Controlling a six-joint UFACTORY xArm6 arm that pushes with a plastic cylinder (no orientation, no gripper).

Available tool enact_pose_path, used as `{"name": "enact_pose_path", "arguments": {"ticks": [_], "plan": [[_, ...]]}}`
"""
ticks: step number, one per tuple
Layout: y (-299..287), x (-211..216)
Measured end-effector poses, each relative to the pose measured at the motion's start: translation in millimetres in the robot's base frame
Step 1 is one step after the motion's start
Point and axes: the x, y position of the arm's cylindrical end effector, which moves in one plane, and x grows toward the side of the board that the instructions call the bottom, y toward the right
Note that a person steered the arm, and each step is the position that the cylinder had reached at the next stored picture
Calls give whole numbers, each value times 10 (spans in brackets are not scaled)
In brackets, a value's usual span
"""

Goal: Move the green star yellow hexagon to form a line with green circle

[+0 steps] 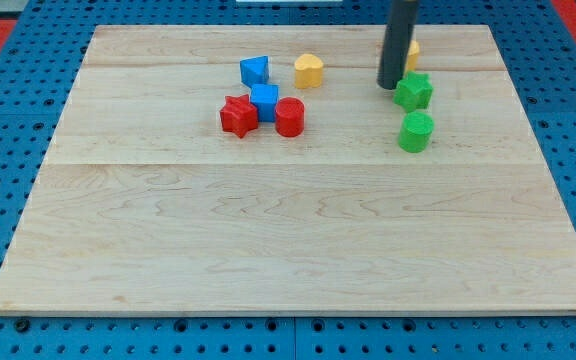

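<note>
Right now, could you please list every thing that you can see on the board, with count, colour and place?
green star: 1, green, upper right part of the board, just right of my tip
green circle: 1, green, directly below the green star
yellow hexagon: 1, yellow, mostly hidden behind the rod, above the green star
yellow heart: 1, yellow, top centre
blue blocks: 2, blue, one left of the yellow heart, one below it, between the two red blocks
red star: 1, red, leftmost of the centre cluster
red circle: 1, red, right side of that cluster
board: 1, pale wood, fills most of the view
my tip: 1, dark rod end, close to the green star's left edge
</note>
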Motion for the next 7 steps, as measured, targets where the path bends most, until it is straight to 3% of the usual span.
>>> {"name": "enact_pose_path", "arguments": {"ticks": [2, 3, 4, 6, 7], "plan": [[-347, -272], [270, -299], [-91, -413], [28, -914], [-478, -1100]]}}
